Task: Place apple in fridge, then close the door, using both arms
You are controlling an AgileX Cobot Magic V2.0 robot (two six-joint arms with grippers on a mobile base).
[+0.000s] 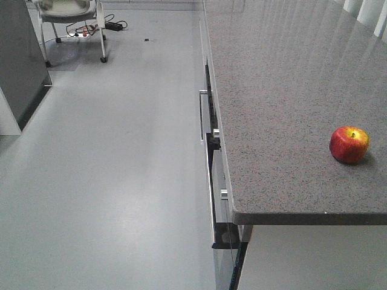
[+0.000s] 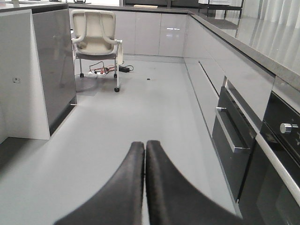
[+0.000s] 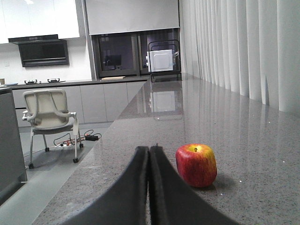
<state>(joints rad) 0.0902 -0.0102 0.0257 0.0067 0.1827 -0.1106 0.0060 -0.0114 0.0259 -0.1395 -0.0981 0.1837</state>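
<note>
Plainly, the apple (image 1: pixel 349 144) sat on the counter (image 1: pixel 284 72), close to its front edge and toward the right of the front view. It was red with a yellow patch near the top, and nothing touched it. In the right wrist view the right gripper (image 3: pixel 149 149) was held low over that same counter, its two black fingers pressed together with no gap and nothing between them. The apple stood just beside the fingertips, a little ahead and to their right, apart from them. The left gripper (image 2: pixel 145 143) was likewise clamped flat, its fingers meeting along their length and holding nothing. It hung over the grey floor (image 2: pixel 117 122) of the aisle and pointed down the room. To its right ran the cabinet fronts under the counter, with a dark oven (image 2: pixel 276 159) and a drawer (image 2: pixel 234 140) with a bar handle. At the far end of the aisle stood a pale chair (image 2: pixel 95 33) on castors, with a power strip (image 2: pixel 124 69) and cables on the floor by it. A grey unit (image 2: pixel 54 65) with a white side stood at the left of the aisle. Pale curtains (image 3: pixel 234 47) hung along the counter's far side, and a white appliance (image 3: pixel 161 60) sat at its far end.
</note>
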